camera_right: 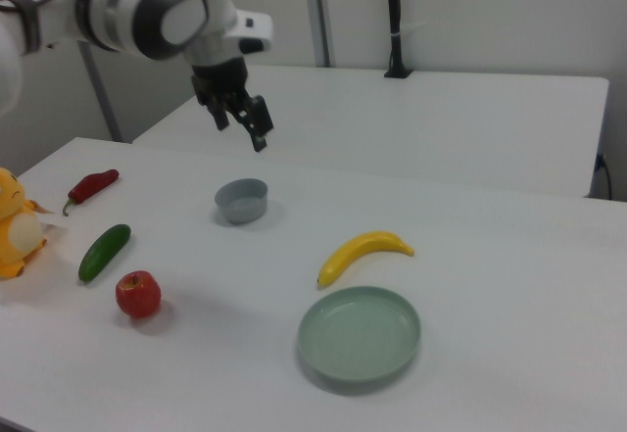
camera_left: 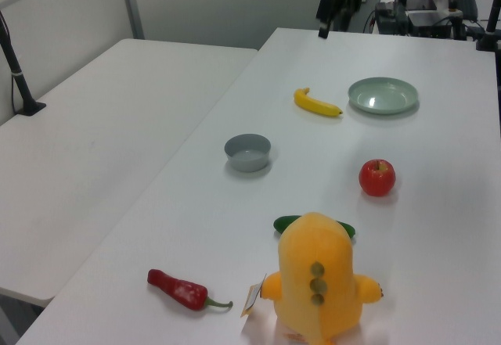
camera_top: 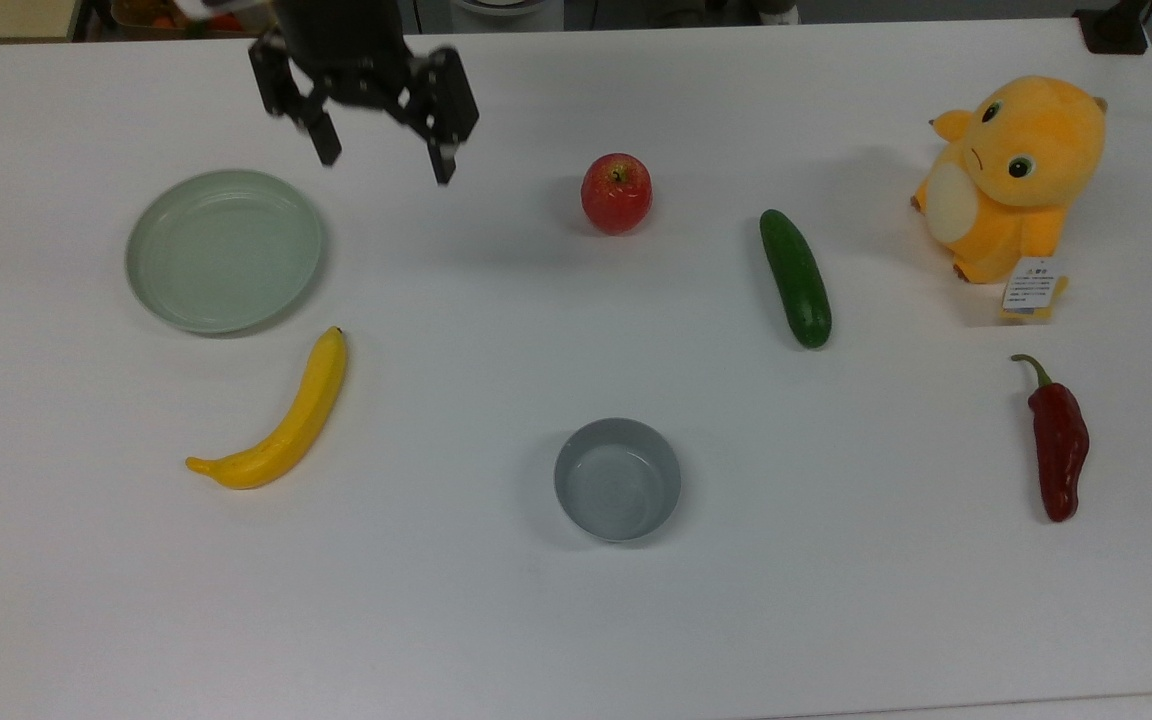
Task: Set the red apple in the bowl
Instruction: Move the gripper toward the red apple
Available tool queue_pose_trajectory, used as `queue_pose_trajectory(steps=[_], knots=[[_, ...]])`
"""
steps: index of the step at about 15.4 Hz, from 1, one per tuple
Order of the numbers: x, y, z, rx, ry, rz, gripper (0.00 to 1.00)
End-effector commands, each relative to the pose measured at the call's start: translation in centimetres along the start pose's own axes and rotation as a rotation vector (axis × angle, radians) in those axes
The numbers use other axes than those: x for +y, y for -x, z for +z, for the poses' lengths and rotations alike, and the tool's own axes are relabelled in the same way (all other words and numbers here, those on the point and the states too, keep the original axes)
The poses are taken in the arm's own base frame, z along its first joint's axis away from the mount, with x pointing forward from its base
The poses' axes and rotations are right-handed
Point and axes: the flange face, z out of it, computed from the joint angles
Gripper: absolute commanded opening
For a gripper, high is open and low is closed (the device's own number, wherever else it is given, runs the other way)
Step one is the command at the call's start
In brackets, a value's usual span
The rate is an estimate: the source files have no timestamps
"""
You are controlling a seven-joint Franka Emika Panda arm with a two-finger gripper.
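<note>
Resting on table: red apple [camera_top: 616,193] | well apart from spread jaws

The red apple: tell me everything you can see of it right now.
The red apple is round, glossy red with lighter speckling, and has a short stem in a yellowish dimple facing up. It stands upright and alone on the white table, touching nothing else. In the top view it lies between the gripper and the cucumber, straight above the empty grey bowl. It looks whole and unmarked.

White table [camera_top: 576,620] (fruit, dishes, plush toy)
</note>
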Motion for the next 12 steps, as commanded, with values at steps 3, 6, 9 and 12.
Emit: queue_pose_trajectory(steps=[3, 6, 9, 12], knots=[[-0.9, 7.2, -1.8, -0.260, 0.114, -0.219, 1.00], [-1.0, 7.4, -1.7, -0.269, 0.114, -0.225, 1.00], [-0.9, 7.6, -1.7, -0.281, 0.114, -0.240, 1.00], [-0.7, 7.5, -1.7, -0.293, 0.111, -0.268, 1.00]])
